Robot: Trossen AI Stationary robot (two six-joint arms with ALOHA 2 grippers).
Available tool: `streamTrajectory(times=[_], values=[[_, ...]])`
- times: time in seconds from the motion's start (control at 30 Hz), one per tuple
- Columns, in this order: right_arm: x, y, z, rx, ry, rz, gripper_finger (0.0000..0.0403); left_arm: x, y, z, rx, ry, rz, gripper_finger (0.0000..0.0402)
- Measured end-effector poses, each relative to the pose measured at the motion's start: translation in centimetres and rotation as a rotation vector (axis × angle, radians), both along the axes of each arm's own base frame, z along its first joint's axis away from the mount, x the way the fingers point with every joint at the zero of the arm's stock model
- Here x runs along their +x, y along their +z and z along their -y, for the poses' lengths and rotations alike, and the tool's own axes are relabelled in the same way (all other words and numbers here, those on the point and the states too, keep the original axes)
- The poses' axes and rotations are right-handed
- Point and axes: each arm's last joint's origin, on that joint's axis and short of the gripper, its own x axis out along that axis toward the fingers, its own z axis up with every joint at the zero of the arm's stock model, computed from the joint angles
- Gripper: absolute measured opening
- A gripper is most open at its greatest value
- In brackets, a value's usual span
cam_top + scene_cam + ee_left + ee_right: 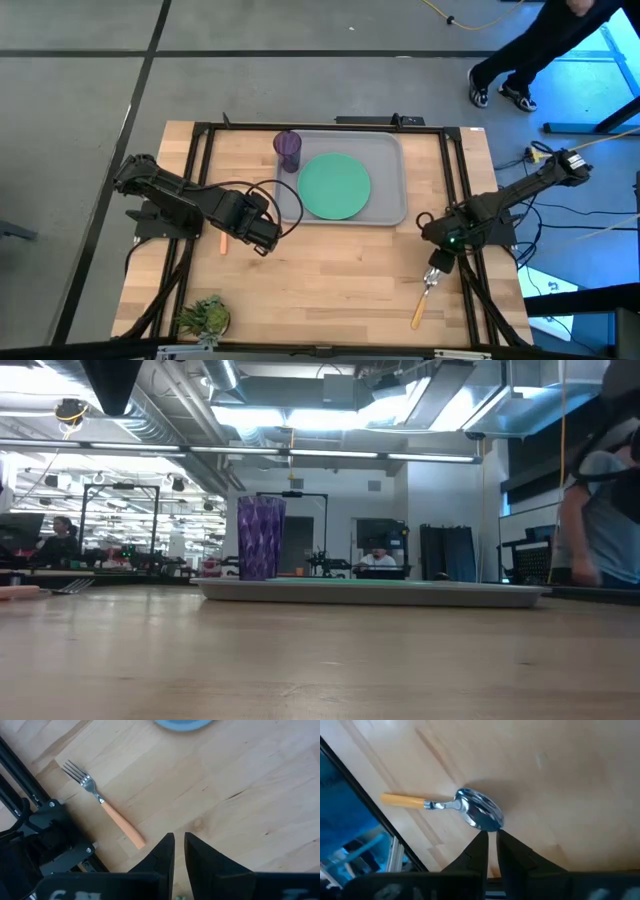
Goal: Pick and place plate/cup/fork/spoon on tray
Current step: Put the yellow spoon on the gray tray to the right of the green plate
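From above, plate (335, 185) and cup (288, 150) sit on the tray (393, 205). Our left gripper (179, 840), nearly shut and empty, waits near the fork (102, 802). Our right gripper (492, 836) is just above the spoon's bowl, likely to lift it.

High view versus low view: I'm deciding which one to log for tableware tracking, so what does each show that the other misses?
Only the high view shows the mint-green plate as a full disc on the tray, the spoon on the wood below the right gripper, the left gripper in front of the tray, and a small plant.

Only the low view shows the cup's faceted side and the room behind, with seated people.

Both show the purple cup standing upright on the grey tray, and the fork's handle.
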Motion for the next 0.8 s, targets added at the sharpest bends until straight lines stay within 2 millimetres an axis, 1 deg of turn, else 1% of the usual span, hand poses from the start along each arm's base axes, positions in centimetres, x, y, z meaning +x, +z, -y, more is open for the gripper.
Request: streamTrajectory(times=[0.1, 0.33, 0.8], values=[[-0.3, -0.7, 0.1, 0.011, -0.041, -0.015, 0.0044, 0.0, 0.0, 0.0, 0.0, 0.0, 0.0, 0.0037], [-0.4, -2.1, 0.2, 0.036, -0.06, 0.014, 0.0044, 0.0, 0.0, 0.0, -0.001, 0.0, 0.002, 0.0037], [-0.5, -2.4, 0.2, 0.028, -0.036, 0.021, 0.0044, 0.3, 0.0, 0.1, -0.011, 0.0, 0.031, 0.0037]])
